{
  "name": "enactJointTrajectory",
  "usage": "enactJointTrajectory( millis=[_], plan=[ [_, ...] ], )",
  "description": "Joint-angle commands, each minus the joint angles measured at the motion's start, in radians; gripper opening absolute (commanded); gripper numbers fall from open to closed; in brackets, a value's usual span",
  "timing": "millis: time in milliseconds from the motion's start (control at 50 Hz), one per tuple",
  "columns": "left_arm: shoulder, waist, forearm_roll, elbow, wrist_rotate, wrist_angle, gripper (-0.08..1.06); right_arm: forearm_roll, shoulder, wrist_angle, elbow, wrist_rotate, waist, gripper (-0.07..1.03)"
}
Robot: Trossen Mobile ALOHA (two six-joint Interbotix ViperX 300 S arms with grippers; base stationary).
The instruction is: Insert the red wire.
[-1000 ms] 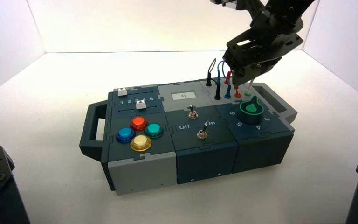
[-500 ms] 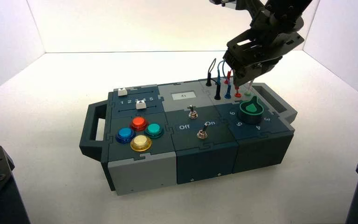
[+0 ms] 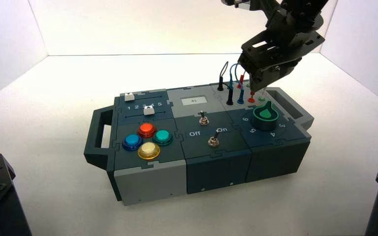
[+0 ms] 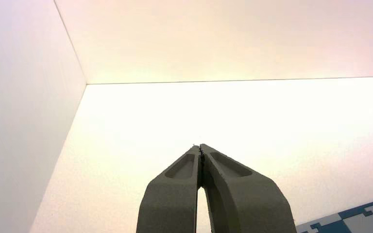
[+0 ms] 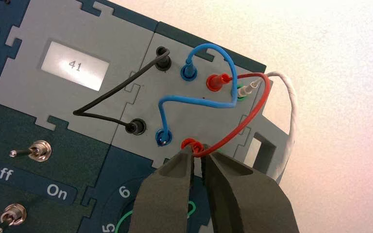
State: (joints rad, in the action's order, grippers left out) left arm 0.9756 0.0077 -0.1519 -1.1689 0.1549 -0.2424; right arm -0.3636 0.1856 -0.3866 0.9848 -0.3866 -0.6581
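Right gripper: in the high view, it has shifted slightly toward the box's right edge and a little farther from its near edge, compared with a second ago.
Right arm: its dark wrist has moved the same slight way, toward the right and the far side, above the box's far right corner.
Red wire: its near plug, at the socket toward the box's right edge, leaned a little to the left and now looks more upright.
White wire: less of it shows above its near socket, because the shifted right gripper now covers its upper part.
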Motion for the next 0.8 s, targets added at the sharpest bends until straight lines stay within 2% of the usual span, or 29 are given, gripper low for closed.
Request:
enactJointTrajectory(
  millis=[20,800],
  plan=[
    [-0.006,0.003,0.002,0.034,0.006,0.012,-0.03,-0.003,0.000,-0.006,-0.020,0.002,0.002,-0.02],
    [-0.011,0.005,0.003,0.034,0.006,0.012,-0.03,0.002,-0.081,-0.020,-0.040,0.000,-0.015,-0.02]
  ],
)
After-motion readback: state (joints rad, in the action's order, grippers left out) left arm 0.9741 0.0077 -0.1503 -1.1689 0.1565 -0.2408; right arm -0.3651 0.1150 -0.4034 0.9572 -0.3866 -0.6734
